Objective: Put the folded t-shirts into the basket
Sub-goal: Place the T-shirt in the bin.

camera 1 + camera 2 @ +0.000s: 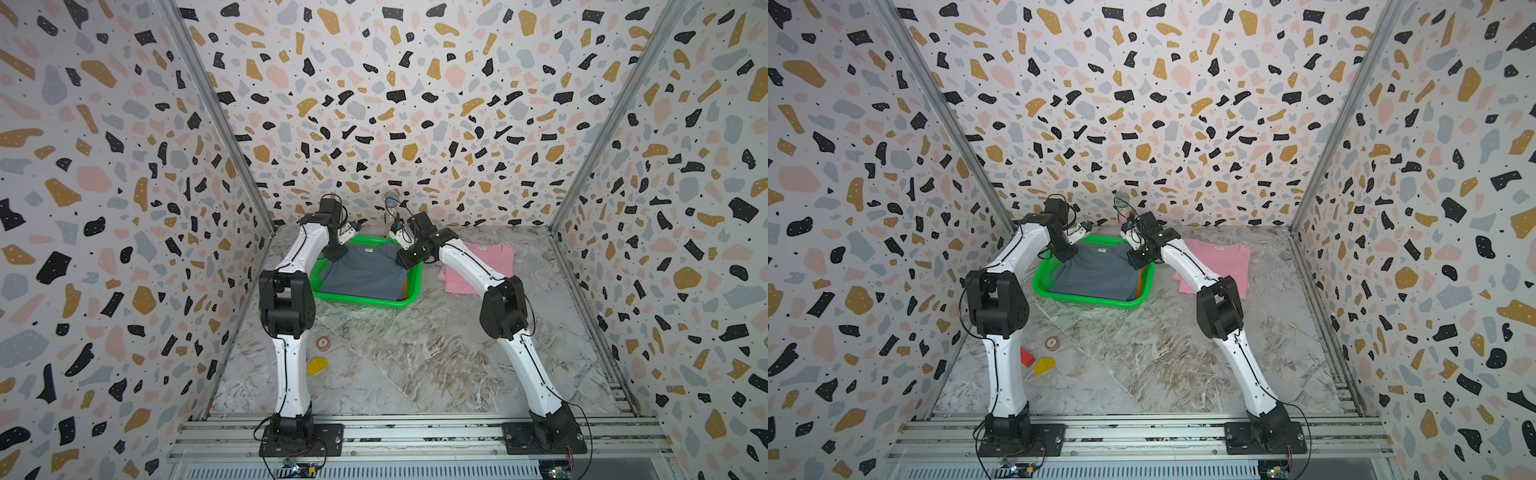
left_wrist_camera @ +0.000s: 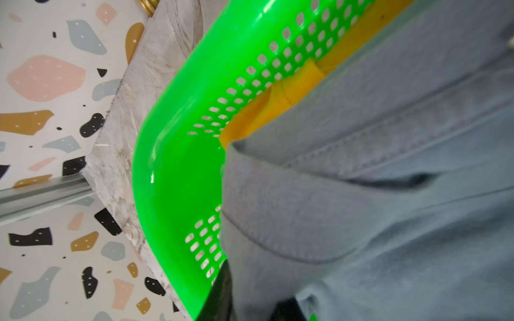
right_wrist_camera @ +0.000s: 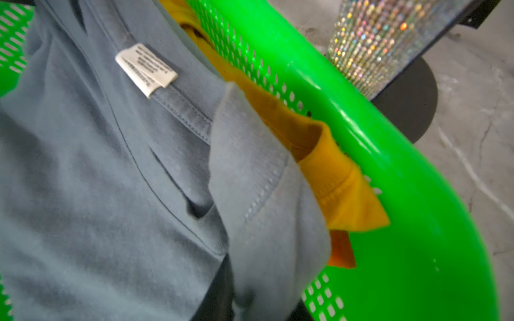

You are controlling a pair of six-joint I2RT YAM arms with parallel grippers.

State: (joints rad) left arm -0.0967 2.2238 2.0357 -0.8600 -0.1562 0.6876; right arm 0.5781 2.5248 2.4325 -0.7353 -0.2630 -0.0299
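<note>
- Left gripper [image 1: 341, 257] and right gripper [image 1: 404, 261], in both top views, reach into the far corners of the green basket [image 1: 361, 301] at the grey-blue t-shirt [image 1: 365, 274] inside: the release step, I judge. Next comes the pink t-shirt [image 1: 492, 255] on the right, partly under the right arm.
- Left wrist view: fingers [image 2: 218, 291] flank grey-blue cloth; gripped or freed, cannot tell. Mustard t-shirt [image 2: 278, 100] beneath.
- Right wrist view: equally unclear; orange t-shirt [image 3: 340, 250] lowest; glittery microphone [image 3: 367, 47] just beyond the far rim.

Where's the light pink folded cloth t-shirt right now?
In both top views the pink t-shirt lies flat on the marble tabletop, right of the bright green mesh plastic basket, partly behind the right arm.
</note>
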